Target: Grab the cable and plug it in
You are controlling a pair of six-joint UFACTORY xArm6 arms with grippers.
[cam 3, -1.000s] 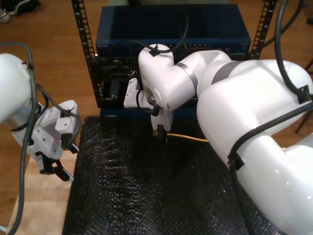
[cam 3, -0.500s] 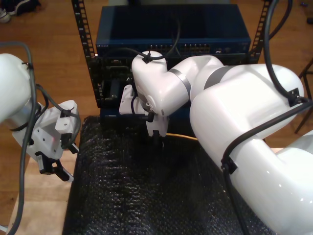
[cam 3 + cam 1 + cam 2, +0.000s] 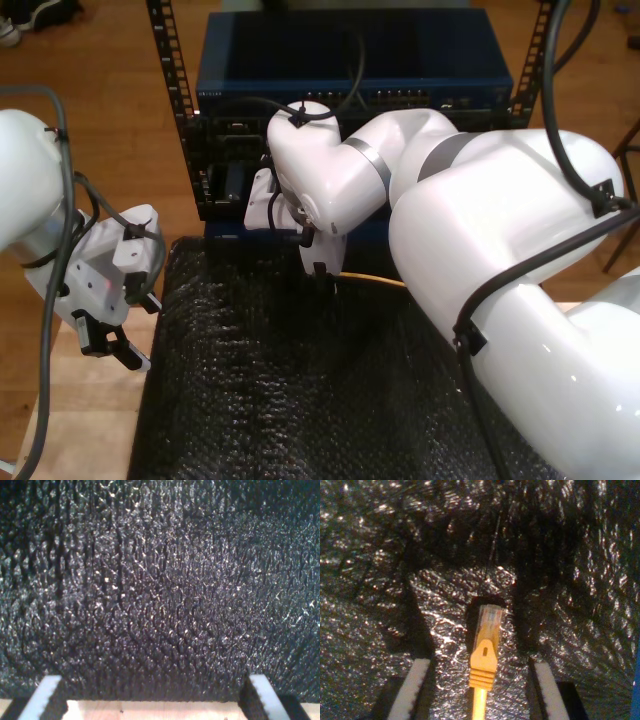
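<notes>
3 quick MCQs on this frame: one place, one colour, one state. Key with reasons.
1. Where is the cable plug?
A. Between the fingers of my second gripper
B. Between the fingers of my first gripper
C. Off the mat

2. What colour is the cable?
A. Blue
B. Yellow-orange
C. Grey

3. What state is my first gripper in?
A. Shut on the cable
B. Open, nothing between its fingers
C. Shut, empty

Key:
1 A: the second wrist view shows the plug midway between the two fingers, over the black mat.
2 B: the boot and cord are yellow-orange and the plug tip is clear.
3 B: the first wrist view shows the fingers wide apart with bare mat between them.
</notes>
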